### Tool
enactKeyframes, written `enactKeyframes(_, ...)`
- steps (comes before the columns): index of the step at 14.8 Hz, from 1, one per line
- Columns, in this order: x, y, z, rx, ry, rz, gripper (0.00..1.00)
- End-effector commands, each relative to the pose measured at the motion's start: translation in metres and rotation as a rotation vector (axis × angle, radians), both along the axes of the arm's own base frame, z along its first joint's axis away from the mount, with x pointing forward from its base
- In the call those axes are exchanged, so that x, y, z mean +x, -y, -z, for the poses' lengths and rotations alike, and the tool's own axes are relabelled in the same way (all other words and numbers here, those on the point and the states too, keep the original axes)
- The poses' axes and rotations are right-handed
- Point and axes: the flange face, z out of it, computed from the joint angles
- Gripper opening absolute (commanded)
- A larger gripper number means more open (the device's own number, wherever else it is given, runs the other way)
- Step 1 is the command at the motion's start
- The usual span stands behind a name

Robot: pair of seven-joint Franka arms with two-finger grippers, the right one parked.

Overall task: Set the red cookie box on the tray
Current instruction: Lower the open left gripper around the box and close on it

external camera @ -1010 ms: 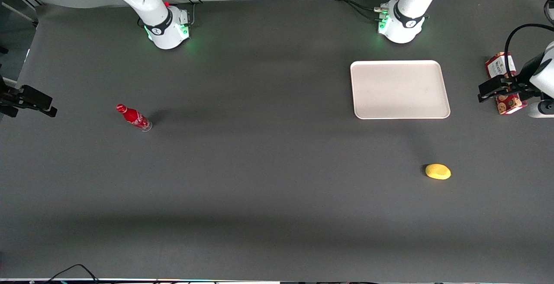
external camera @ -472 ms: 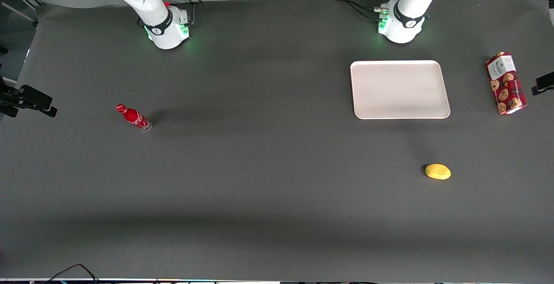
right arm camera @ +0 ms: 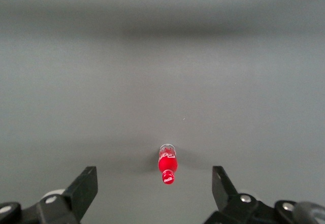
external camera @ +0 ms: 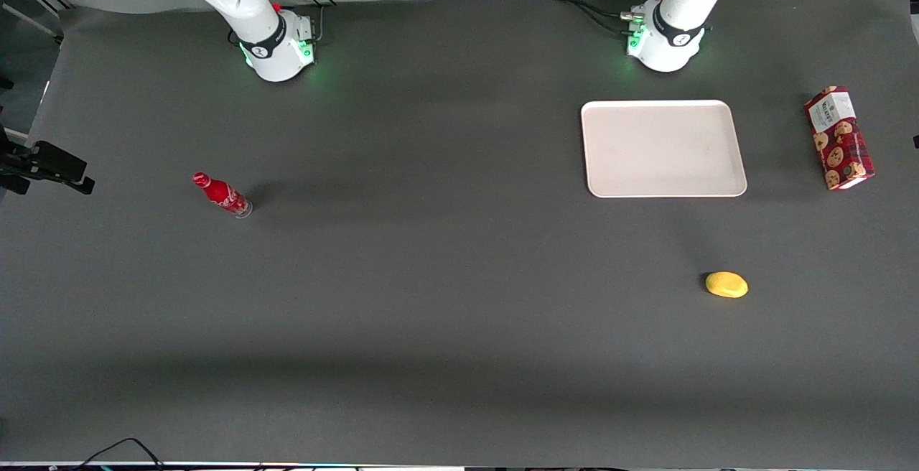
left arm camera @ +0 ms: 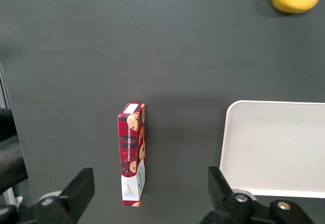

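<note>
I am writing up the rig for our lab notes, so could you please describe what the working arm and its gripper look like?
The left arm is glossy white with a black band near its rounded base, green lights and black cables there. The gripper has two matte black fingers with slanted tips on a black body with silver screws; it is open above the red cookie box, beside the tray.

A second ago the gripper sat over the red cookie box, covering its middle in the front view. Half a second ago we saw only a dark tip of it at the frame edge, toward the working arm's end of the tabletop. Now it has left the front view almost entirely. In the wrist view we note the jaws spread wide, hanging above the box.
</note>
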Motion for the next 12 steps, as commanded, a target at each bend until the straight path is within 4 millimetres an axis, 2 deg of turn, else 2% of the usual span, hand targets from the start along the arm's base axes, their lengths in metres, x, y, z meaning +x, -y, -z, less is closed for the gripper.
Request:
enactKeyframes(1,-0.038,-0.027,0.033,0.017,0.008,-0.013,1.00)
enactKeyframes(3,-0.067,-0.055,0.064,0.005,0.020,0.003,1.00)
enactKeyframes(5,-0.089,-0.066,0.089,-0.010,0.007,-0.033,1.00)
enactKeyframes(7,-0.109,-0.071,0.114,-0.013,0.022,-0.061,1.00)
enactKeyframes(9,-0.134,-0.066,0.141,-0.031,0.046,-0.082,1.00)
enactKeyframes(11,-0.148,-0.068,0.159,-0.022,0.068,-0.100,1.00)
enactKeyframes(12,-0.158,-0.065,0.174,-0.023,0.075,-0.109,1.00)
